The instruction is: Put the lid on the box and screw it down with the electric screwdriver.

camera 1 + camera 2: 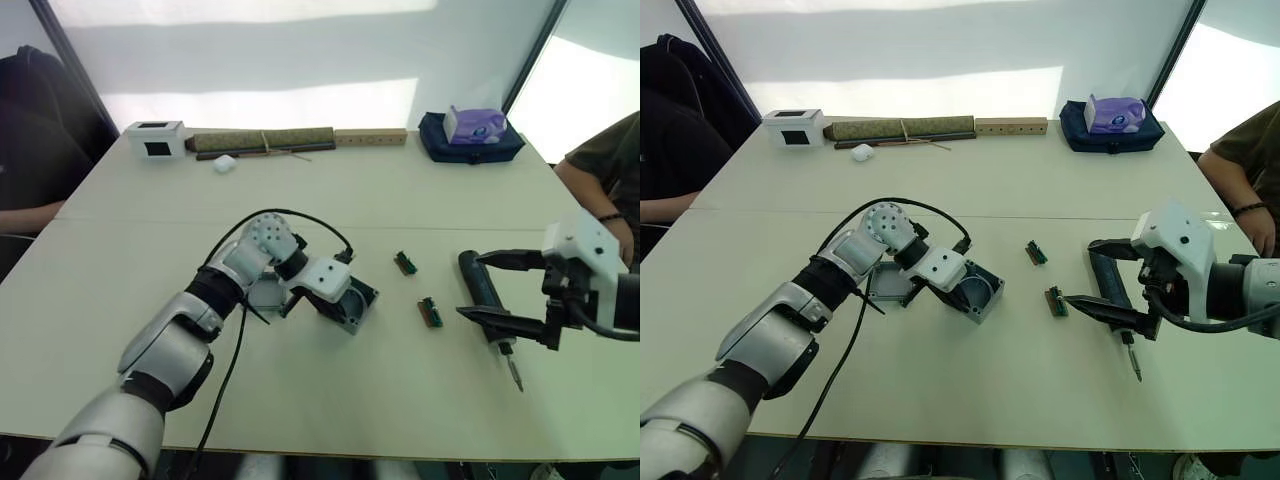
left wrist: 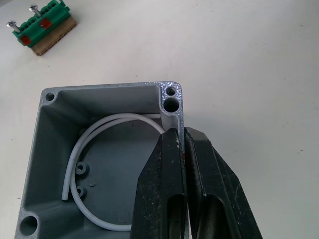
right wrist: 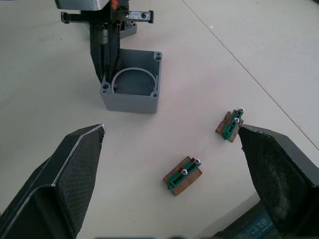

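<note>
Black fingers (image 2: 172,189) of the left hand (image 2: 183,149) pinch the open box (image 3: 130,87) by one wall at mid-table. Right hand (image 1: 505,290) spreads wide over the electric screwdriver (image 1: 484,295). Lid (image 1: 890,287) sits behind; fitting it likely comes next.

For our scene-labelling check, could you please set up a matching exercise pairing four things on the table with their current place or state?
Things:
1. box
2. electric screwdriver
3. left gripper
4. right gripper

States:
A. open, fingers on either side of a dark tool
B. lying on the table
C. lidless, white tube coiled inside
D. shut on a grey wall

Pairs: 1-C, 2-B, 3-D, 4-A
</note>
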Controlling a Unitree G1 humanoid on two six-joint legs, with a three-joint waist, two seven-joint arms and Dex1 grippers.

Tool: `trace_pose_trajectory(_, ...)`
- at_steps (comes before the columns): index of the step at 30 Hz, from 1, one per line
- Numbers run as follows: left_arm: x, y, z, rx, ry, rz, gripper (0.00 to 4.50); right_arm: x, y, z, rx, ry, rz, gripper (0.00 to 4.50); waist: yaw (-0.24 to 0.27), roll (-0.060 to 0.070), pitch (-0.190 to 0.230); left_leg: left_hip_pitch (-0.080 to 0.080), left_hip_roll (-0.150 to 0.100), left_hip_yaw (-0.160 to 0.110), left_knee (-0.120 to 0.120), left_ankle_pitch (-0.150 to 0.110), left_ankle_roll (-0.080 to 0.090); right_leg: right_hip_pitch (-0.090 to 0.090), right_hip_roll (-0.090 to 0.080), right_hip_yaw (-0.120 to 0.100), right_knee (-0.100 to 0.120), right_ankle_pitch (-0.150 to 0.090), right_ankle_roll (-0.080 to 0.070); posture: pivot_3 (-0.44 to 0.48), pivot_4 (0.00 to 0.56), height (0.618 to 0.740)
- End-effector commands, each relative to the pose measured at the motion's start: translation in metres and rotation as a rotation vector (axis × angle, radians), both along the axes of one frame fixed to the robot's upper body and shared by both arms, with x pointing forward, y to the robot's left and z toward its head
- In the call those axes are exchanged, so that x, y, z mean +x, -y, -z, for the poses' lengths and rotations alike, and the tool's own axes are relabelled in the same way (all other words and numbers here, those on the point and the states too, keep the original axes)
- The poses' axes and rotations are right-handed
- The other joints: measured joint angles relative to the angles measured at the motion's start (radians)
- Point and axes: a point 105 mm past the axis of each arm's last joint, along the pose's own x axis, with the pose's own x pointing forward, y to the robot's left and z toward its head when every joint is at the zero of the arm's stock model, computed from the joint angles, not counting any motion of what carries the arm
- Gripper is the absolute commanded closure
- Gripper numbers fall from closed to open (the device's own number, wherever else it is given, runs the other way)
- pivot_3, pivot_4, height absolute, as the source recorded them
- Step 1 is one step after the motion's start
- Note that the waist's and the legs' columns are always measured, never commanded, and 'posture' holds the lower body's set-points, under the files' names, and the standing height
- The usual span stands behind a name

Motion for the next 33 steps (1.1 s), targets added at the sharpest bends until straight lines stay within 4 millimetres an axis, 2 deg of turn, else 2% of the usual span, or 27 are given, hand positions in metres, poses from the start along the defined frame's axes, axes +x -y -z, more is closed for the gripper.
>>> trace_pose_trajectory(1,0.004,0.001,-0.009,-0.033,0.021,-0.008,3.55,-0.002,0.000,-0.007,-0.007,0.040,0.002,0.00,-0.001,-0.001,0.001,0.000,0.000,0.000,0.000,0.000,0.000,0.000,0.000,0.000,0.000,0.000,0.000,0.000,0.150,0.740)
trace_pose_trajectory(2,0.004,0.000,-0.011,-0.036,0.018,-0.005,3.02,-0.002,0.000,-0.007,-0.008,0.040,0.001,0.00,-0.001,-0.001,0.001,0.000,0.000,0.000,0.000,0.000,0.000,0.000,0.000,0.000,0.000,0.000,0.000,0.000,0.150,0.740)
trace_pose_trajectory(5,0.002,-0.005,-0.020,-0.053,0.019,-0.009,2.06,-0.002,0.000,-0.007,-0.008,0.042,-0.001,0.00,-0.002,-0.001,0.001,0.000,0.001,0.000,0.000,0.000,0.000,-0.001,0.000,0.000,0.000,0.000,0.000,0.000,0.150,0.740)
trace_pose_trajectory(6,0.002,-0.007,-0.025,-0.067,0.024,-0.016,1.55,-0.002,0.000,-0.007,-0.007,0.042,-0.003,0.00,-0.003,-0.001,0.001,0.000,0.001,0.000,0.000,0.000,0.000,-0.001,0.000,0.000,0.000,0.000,0.000,0.000,0.150,0.740)
trace_pose_trajectory(10,0.009,-0.020,-0.053,-0.169,0.061,-0.134,0.06,0.000,-0.001,-0.007,-0.004,0.044,-0.015,0.00,-0.003,-0.001,0.001,0.000,0.001,0.000,-0.001,0.000,0.000,-0.001,0.000,0.000,0.000,0.000,0.000,0.000,0.150,0.740)
trace_pose_trajectory(13,0.018,-0.046,-0.069,-0.242,0.082,-0.303,0.06,0.003,-0.006,-0.006,0.005,0.045,-0.040,0.00,-0.004,-0.001,0.001,0.000,0.001,0.000,0.000,0.000,0.000,-0.001,0.000,0.000,0.000,0.000,0.000,0.000,0.150,0.740)
trace_pose_trajectory(16,0.029,-0.075,-0.075,-0.309,0.098,-0.553,0.06,0.008,-0.013,-0.004,0.012,0.050,-0.080,0.00,-0.011,-0.001,0.001,0.000,0.002,0.000,-0.001,0.000,0.000,-0.001,0.000,0.000,0.000,0.000,0.000,0.000,0.150,0.740)
trace_pose_trajectory(21,0.043,-0.111,-0.067,-0.456,0.096,-1.059,0.06,0.019,-0.031,-0.005,0.033,0.065,-0.166,0.00,-0.007,-0.002,0.001,0.000,0.002,-0.001,0.000,0.000,0.000,-0.001,0.000,0.000,0.001,0.000,0.000,0.000,0.150,0.740)
trace_pose_trajectory(24,0.042,-0.132,-0.045,-0.501,0.102,-1.357,0.06,0.026,-0.040,-0.006,0.037,0.074,-0.216,0.00,-0.001,-0.002,0.002,0.000,0.001,-0.001,0.000,0.000,0.000,0.000,-0.001,0.000,0.000,0.000,0.000,0.000,0.150,0.740)
trace_pose_trajectory(26,0.037,-0.139,-0.038,-0.518,0.084,-1.489,0.06,0.029,-0.043,-0.006,0.036,0.072,-0.237,0.00,0.001,-0.003,0.002,0.000,0.001,-0.001,0.000,0.000,0.000,0.000,-0.002,0.000,0.000,0.000,0.000,0.000,0.150,0.740)
trace_pose_trajectory(30,0.021,-0.139,-0.033,-0.558,0.033,-1.632,0.06,0.032,-0.043,-0.005,0.025,0.067,-0.262,0.00,0.001,-0.005,0.003,0.000,0.001,-0.001,0.000,0.000,0.000,0.000,-0.003,-0.001,0.000,0.000,0.000,0.000,0.150,0.740)
trace_pose_trajectory(33,0.004,-0.143,-0.013,-0.526,0.014,-1.785,0.06,0.035,-0.044,-0.005,0.024,0.065,-0.281,0.00,-0.002,-0.004,0.003,0.000,0.000,-0.001,0.000,0.000,0.000,0.000,-0.003,0.000,0.000,0.000,0.000,0.000,0.150,0.740)
